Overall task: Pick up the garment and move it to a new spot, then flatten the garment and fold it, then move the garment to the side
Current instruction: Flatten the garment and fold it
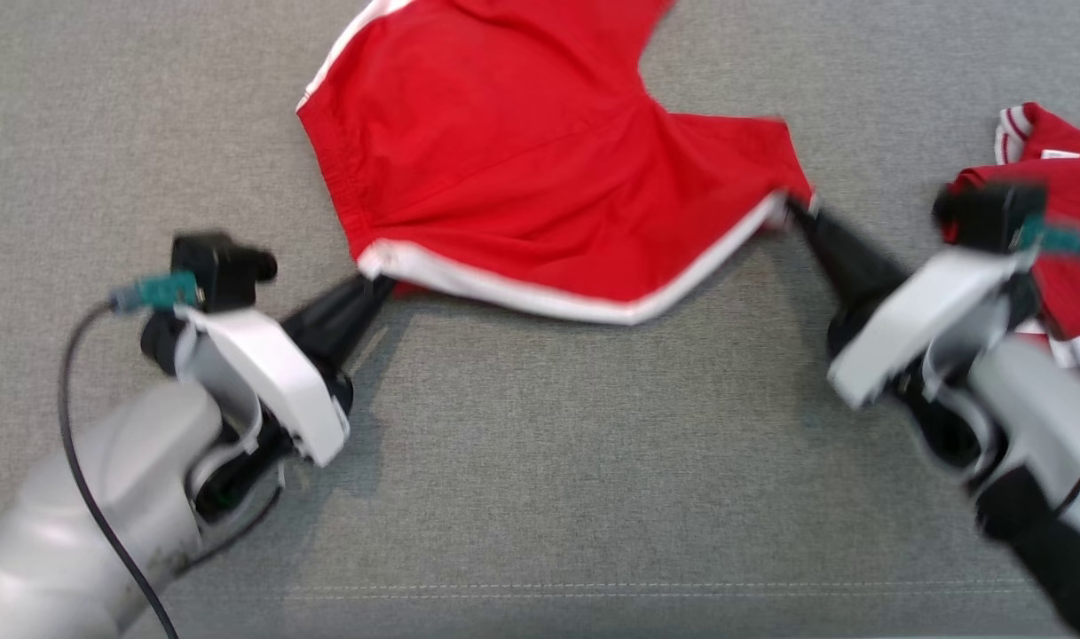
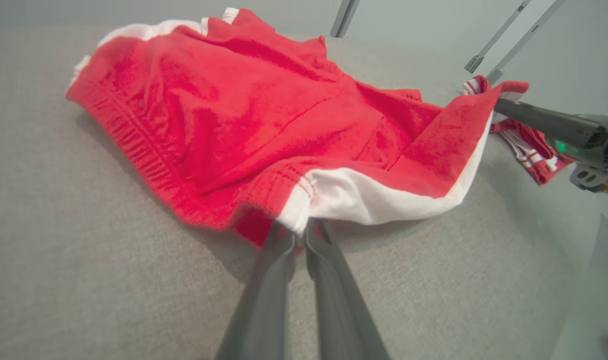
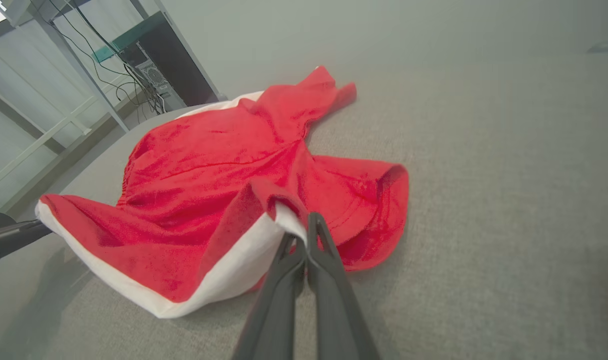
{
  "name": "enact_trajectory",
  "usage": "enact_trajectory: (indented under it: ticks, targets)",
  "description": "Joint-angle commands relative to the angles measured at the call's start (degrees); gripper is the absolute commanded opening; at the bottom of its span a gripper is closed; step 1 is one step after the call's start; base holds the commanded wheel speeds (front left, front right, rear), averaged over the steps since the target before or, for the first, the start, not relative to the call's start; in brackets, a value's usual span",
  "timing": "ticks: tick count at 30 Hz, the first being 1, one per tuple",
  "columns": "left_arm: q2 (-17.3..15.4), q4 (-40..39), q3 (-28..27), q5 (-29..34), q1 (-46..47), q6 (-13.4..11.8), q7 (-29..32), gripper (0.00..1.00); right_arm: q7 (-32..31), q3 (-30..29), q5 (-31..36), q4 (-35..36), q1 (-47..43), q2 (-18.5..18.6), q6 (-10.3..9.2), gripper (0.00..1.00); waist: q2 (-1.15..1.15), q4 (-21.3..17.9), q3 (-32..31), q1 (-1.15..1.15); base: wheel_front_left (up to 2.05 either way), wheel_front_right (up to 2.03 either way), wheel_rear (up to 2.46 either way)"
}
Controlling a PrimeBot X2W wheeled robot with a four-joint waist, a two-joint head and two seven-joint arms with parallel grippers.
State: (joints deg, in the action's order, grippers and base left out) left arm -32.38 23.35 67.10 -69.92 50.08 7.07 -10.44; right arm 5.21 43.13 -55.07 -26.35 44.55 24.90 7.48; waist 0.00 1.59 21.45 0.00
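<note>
On grey upholstery (image 1: 548, 461), red shorts (image 1: 522, 160) are clamped along one white-trimmed edge by left gripper (image 1: 375, 282) and right gripper (image 1: 792, 209); tension should be kept even.

The place looks like a robotics lab or test room. A grey fabric-covered tabletop (image 1: 540, 461) stands before plain pale walls (image 3: 383, 30). Beyond it are a computer tower (image 3: 156, 77), loose cables (image 3: 151, 102) and bare metal frame bars (image 2: 344, 17).

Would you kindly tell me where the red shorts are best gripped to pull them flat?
On the red shorts, likely the white-banded near edge, one end per gripper, coming low from the robot's side; left gripper and right gripper pinch there.
</note>
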Motion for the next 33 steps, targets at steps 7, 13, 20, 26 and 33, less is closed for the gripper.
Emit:
enact_trajectory:
  ticks: [7,13,20,26,33]
  targets:
    - [-1.61,2.87,-2.47,0.46,-6.27,0.40,-4.16,0.00,5.67,-1.90,-4.29,5.98,-14.99,0.31,0.01,0.00,0.00,-0.15,-1.09,0.00,0.00,0.00,0.00]
    - [-4.18,0.88,-5.79,1.49,-11.35,-2.21,-4.50,0.00,5.93,-6.26,-3.15,10.40,-23.87,0.00,0.01,0.00,0.00,-0.43,-2.87,0.00,0.00,0.00,0.00]
    - [-6.39,-4.10,-9.49,1.14,-17.03,-4.25,-4.54,0.00,3.11,-10.71,-0.57,14.64,-29.82,-1.97,0.01,0.00,0.00,-0.30,-3.76,0.00,0.00,0.00,0.00]
    - [-5.99,-5.69,-10.33,-2.24,-20.70,-5.68,-3.62,1.00,-1.96,-15.43,3.80,17.20,-33.61,-4.61,0.01,1.00,0.00,0.03,-3.91,0.00,0.00,0.00,0.00]
    - [-6.38,-7.57,-12.77,-5.29,-25.09,-7.60,-4.03,1.00,-5.97,-19.70,6.85,22.52,-37.45,-4.28,0.01,1.00,0.00,0.44,-6.21,0.00,0.00,0.00,0.00]
